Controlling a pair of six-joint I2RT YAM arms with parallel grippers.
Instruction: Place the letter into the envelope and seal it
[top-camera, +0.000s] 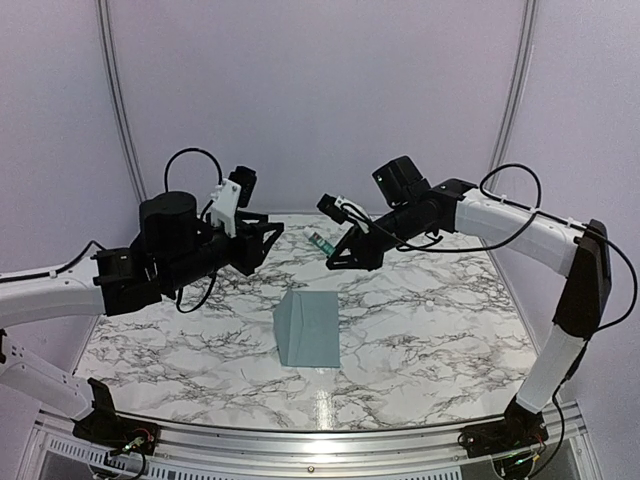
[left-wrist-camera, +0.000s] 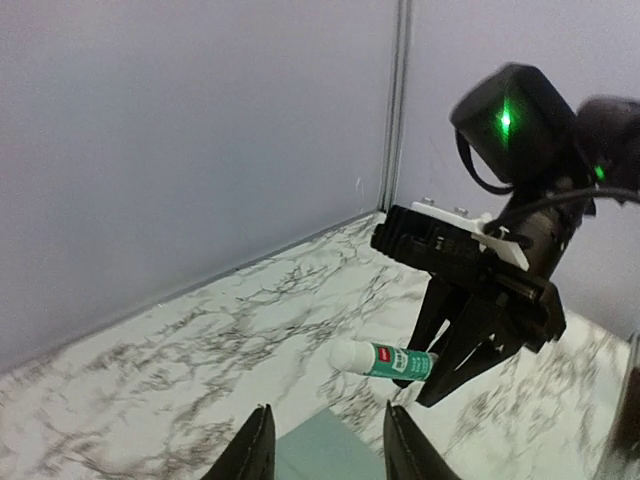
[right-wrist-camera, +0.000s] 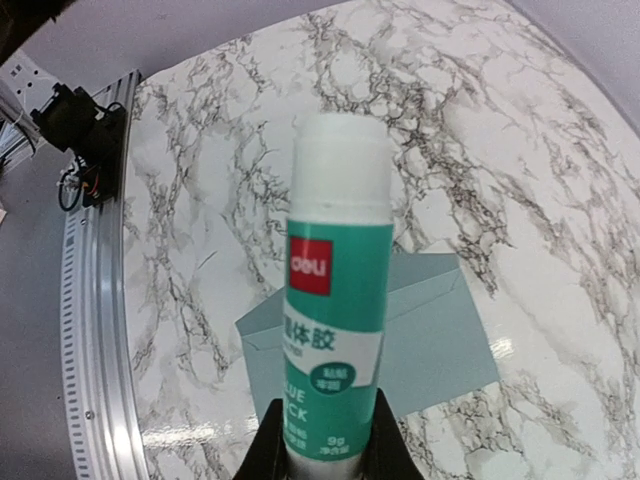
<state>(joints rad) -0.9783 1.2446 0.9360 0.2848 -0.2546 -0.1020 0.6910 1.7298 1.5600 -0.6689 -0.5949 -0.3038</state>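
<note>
Pale lilac walls close in a marbled worktop (top-camera: 430, 320), seen from above. Near its middle lies the blue-grey envelope (top-camera: 308, 328), flat and apart from both arms. Above its far side the two arms meet in the air: the left hand (top-camera: 268, 236) reaches in from the left, the right hand (top-camera: 335, 250) from the right, with a small green-and-white glue stick (top-camera: 320, 243) pinched at its tip.

From the left wrist, that hand's two dark fingers (left-wrist-camera: 255, 450) stand apart with nothing between them, a corner of the envelope (left-wrist-camera: 320, 450) below. Beyond, the right hand (left-wrist-camera: 425, 375) clamps the glue stick (left-wrist-camera: 380, 360) by its green end.

From the right wrist, the glue stick (right-wrist-camera: 335, 330) stands gripped at its base between the fingers (right-wrist-camera: 265, 450), white cap outward, the envelope (right-wrist-camera: 440, 335) on the worktop behind it.
</note>
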